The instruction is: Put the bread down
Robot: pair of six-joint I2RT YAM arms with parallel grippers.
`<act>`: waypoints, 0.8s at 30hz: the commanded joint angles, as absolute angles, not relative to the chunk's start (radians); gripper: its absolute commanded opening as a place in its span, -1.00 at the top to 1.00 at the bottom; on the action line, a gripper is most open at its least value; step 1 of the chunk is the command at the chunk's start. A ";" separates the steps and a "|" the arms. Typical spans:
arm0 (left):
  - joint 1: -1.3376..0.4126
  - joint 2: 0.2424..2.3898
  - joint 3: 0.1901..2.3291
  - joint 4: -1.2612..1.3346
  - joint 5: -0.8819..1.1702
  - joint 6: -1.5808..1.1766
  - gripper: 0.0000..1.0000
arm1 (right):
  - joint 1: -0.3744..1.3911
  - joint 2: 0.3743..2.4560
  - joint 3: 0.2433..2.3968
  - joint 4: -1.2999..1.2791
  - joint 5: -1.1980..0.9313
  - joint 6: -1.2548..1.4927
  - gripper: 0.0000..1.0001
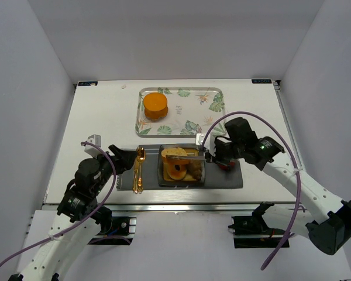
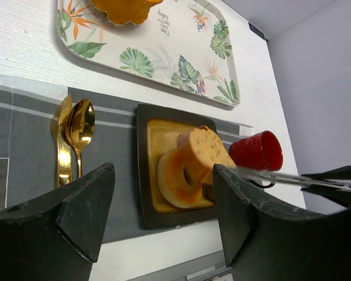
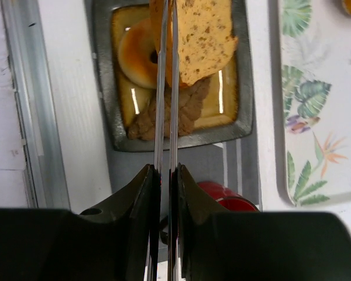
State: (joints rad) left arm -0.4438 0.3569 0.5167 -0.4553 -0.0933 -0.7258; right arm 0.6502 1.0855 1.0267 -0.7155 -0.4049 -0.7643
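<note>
The right jaws are closed narrow on the handle end of a pair of tongs (image 3: 159, 117). The two thin metal blades run nearly parallel out from between them. At the far tips the tongs pinch the bread (image 3: 202, 35) - a tan, speckled slice with a darker crust, held on edge and tilted over the plate (image 3: 102, 88). From the left wrist view the slice stands just above the donut (image 2: 175, 178); whether it touches it I cannot tell.

The left jaws stand wide apart and hold nothing, well above the near left part of the grey mat (image 2: 35, 117).

The plate is square, with a dark rim and a glossy yellow inside. In it lie the orange-glazed donut and a small brown piece (image 3: 190, 111), just beside each other. A red cup (image 2: 257, 151) stands upright on the mat just right of the plate, under the right arm. A gold knife (image 2: 61, 152) and a gold spoon (image 2: 81, 126) lie side by side on the mat's left part.

White letters at the mat's left edge are cut off by the frame and cannot be read with certainty. Beyond the mat, on the white counter (image 1: 99, 111), sits a tray (image 1: 207, 105) printed with leaves and flowers - a few lines of small script on it are too fine to read. An orange round object (image 1: 155, 105) stands on the tray's left half.
</note>
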 commanded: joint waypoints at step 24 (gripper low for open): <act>-0.439 0.336 0.528 -0.468 -0.101 -0.724 -0.54 | 0.729 1.100 0.977 -0.721 -0.356 -0.801 0.05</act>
State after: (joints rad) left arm -0.4438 0.3370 0.5167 -0.4652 -0.0940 -0.7261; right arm 0.7223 1.1194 0.9524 -0.7341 -0.3202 -0.7967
